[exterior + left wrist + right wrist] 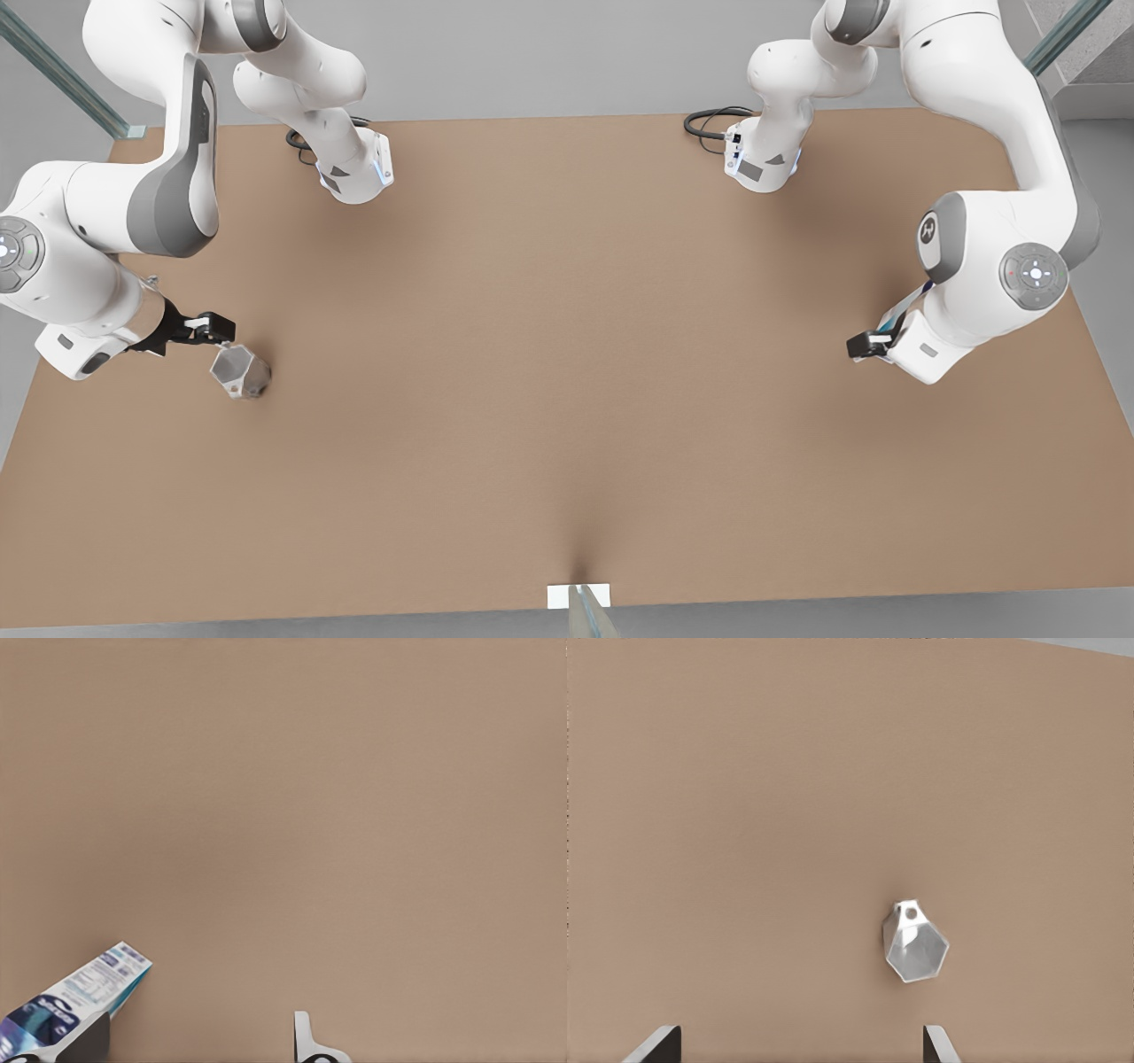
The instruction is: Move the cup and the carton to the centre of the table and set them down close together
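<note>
Item count: one cup, one carton, one table, two arms with one gripper each.

Cup [915, 950]: lies on the table [567, 354] ahead of the right gripper [799, 1029], nearer one finger than the other and clear of both. Its six-sided mouth is turned up toward the wrist camera, and a small tab with a hole juts from the rim on the side away from the gripper. Whether the body stands straight or leans cannot be told. In the front view the cup [241, 372] sits just beyond the right gripper [211, 330].

Right gripper: fingers wide apart, nothing between them.

Carton [75, 999]: tilted, long axis slanting away from the left gripper [199, 1020], white printed end farthest out, blue end nearest. It lies to the outer side of one finger, which overlaps it; contact cannot be told. In the front view the carton [905, 310] is a thin strip behind the left gripper [864, 344].

Left gripper: fingers apart, bare table between them.
</note>
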Robot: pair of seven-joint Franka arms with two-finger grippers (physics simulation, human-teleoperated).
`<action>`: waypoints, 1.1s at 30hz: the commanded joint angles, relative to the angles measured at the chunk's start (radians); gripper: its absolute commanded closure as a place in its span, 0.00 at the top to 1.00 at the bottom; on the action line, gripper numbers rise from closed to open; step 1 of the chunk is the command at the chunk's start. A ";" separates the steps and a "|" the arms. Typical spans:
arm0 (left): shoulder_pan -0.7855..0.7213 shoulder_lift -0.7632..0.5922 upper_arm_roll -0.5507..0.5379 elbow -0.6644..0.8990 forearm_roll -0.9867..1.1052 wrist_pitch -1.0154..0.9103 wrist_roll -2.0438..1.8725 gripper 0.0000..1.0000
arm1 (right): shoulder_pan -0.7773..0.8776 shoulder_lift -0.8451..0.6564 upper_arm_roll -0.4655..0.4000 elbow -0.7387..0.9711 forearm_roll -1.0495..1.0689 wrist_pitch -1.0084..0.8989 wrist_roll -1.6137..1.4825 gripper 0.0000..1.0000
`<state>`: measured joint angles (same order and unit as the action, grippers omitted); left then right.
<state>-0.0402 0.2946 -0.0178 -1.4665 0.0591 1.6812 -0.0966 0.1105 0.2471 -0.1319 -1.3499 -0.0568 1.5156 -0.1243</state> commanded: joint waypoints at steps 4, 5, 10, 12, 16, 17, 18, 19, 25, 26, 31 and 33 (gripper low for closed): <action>0.000 0.001 0.001 0.000 0.001 0.000 0.008 1.00 | -0.011 0.005 0.000 -0.003 0.000 0.002 -0.006 1.00; 0.000 0.001 0.001 0.000 0.002 0.000 0.008 1.00 | -0.041 0.031 -0.005 -0.014 0.000 0.003 -0.029 1.00; 0.000 0.001 -0.001 0.000 0.001 0.008 0.008 1.00 | -0.150 0.210 -0.092 -0.115 0.021 0.245 -0.219 1.00; 0.000 0.001 0.001 0.000 0.002 0.014 0.008 1.00 | -0.150 0.224 -0.101 -0.213 0.026 0.380 -0.221 1.00; 0.003 0.014 0.013 0.003 0.005 0.025 0.008 1.00 | -0.149 0.216 -0.103 -0.330 0.026 0.549 -0.221 1.00; 0.003 0.014 0.016 0.002 0.002 0.023 0.008 1.00 | -0.149 0.178 -0.106 -0.376 0.026 0.554 -0.221 1.00; 0.002 0.014 0.016 0.003 -0.004 0.025 0.008 1.00 | -0.149 0.110 -0.106 -0.448 0.026 0.571 -0.221 1.00; 0.002 0.014 0.016 0.002 -0.004 0.020 0.008 1.00 | -0.149 0.063 -0.106 -0.508 0.026 0.572 -0.222 1.00; 0.006 0.018 0.038 -0.002 -0.005 0.017 0.023 1.00 | -0.150 0.070 -0.146 -0.640 0.028 0.746 -0.224 1.00; 0.006 0.018 0.038 -0.002 -0.005 0.015 0.026 1.00 | -0.150 0.066 -0.149 -0.649 0.028 0.747 -0.239 1.00; 0.009 0.018 0.042 0.002 -0.036 0.025 0.029 1.00 | -0.150 0.040 -0.173 -0.733 0.084 0.750 -0.316 1.00; 0.008 0.020 0.048 0.000 -0.036 0.025 0.060 1.00 | -0.149 0.052 -0.173 -0.749 0.083 0.790 -0.318 1.00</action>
<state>-0.0312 0.3145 0.0371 -1.4665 0.0342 1.7162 -0.0319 -0.0393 0.3034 -0.3066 -2.0973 0.0262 2.3069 -0.4432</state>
